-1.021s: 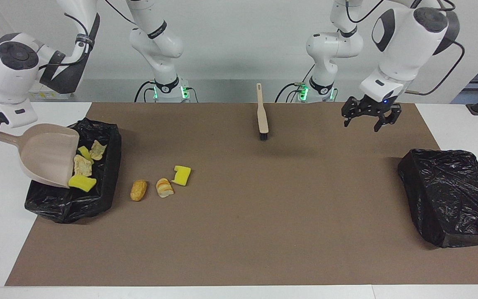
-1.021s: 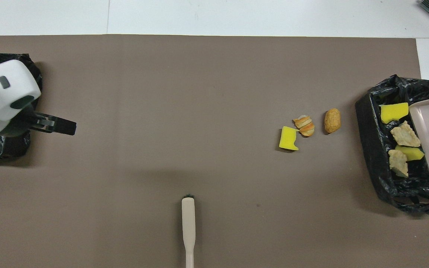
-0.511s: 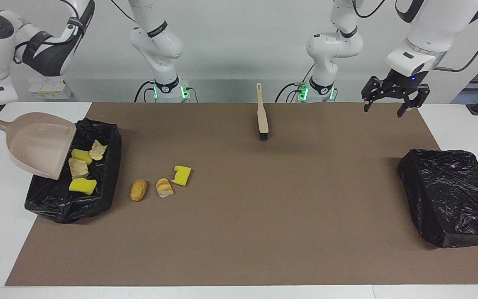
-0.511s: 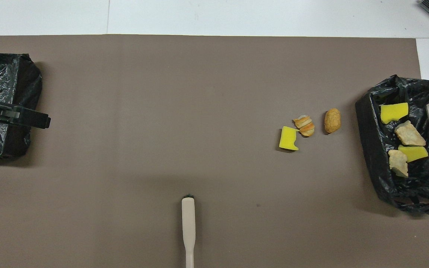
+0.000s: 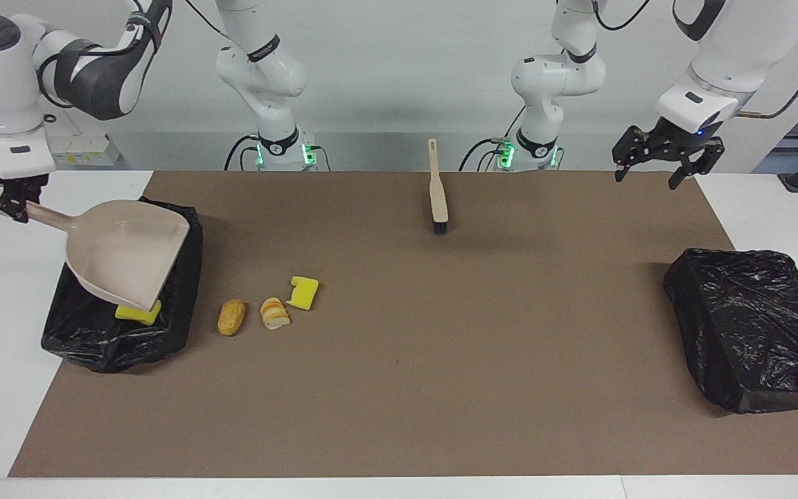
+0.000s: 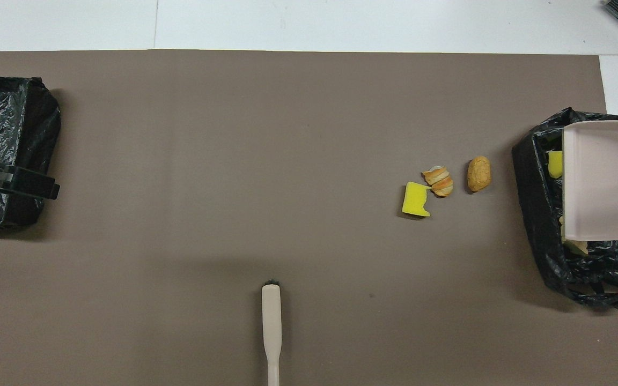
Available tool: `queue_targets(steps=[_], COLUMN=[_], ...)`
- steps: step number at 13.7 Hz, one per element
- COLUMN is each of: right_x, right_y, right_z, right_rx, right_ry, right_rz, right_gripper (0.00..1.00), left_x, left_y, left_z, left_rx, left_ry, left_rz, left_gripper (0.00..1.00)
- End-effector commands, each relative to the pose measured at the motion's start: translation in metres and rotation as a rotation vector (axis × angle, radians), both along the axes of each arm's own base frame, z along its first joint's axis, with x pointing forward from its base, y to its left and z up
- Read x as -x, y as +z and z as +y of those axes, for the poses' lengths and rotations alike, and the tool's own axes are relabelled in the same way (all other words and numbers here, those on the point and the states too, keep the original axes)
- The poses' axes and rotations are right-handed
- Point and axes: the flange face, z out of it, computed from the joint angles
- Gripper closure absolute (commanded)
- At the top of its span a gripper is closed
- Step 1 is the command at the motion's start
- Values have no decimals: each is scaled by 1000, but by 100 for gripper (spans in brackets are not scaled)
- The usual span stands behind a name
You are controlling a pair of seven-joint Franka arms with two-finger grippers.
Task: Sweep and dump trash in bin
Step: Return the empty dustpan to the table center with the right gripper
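My right gripper is shut on the handle of the beige dustpan. The pan hangs tilted over the black-lined bin at the right arm's end and looks empty. Under it, trash in the bin shows as a yellow piece; from above, a yellow edge and a tan chunk peek out beside the dustpan. Three trash pieces lie on the mat beside the bin: a brown chunk, a striped bread piece and a yellow wedge. My left gripper hangs open and empty in the air at the left arm's end.
A beige brush lies on the brown mat near the robots, midway between the arms. A second black-bagged bin sits at the left arm's end; from above, the left gripper overlaps its edge.
The dustpan's pieces have dropped into the bin, and the right gripper has swung the pan back over it, hiding most of them. The left gripper rose and drew back toward its end.
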Motion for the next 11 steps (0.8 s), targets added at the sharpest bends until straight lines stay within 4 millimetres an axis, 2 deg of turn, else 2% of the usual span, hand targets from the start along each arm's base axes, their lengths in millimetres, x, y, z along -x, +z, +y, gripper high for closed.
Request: queue_targets(steps=[1,3,8,11], right_x=[-6,-6,-7,-7], right_y=[-6,-15,-60,-72], right_z=[46,88,182,243], right_rx=[-87,-136,-225,-290], right_ry=[-58,-175,-488,-705], right_rz=[-30,-40,-64,-89], right_gripper=[100,100,100,100], left_x=[5,5,3,1], left_y=[6,7,7,7], left_z=[5,6,16,19], left_rx=[-71,-97,-82,-13], left_ry=[49,46,65,90], left_rz=[7,1,-7,-11], left_gripper=[0,0,0,0])
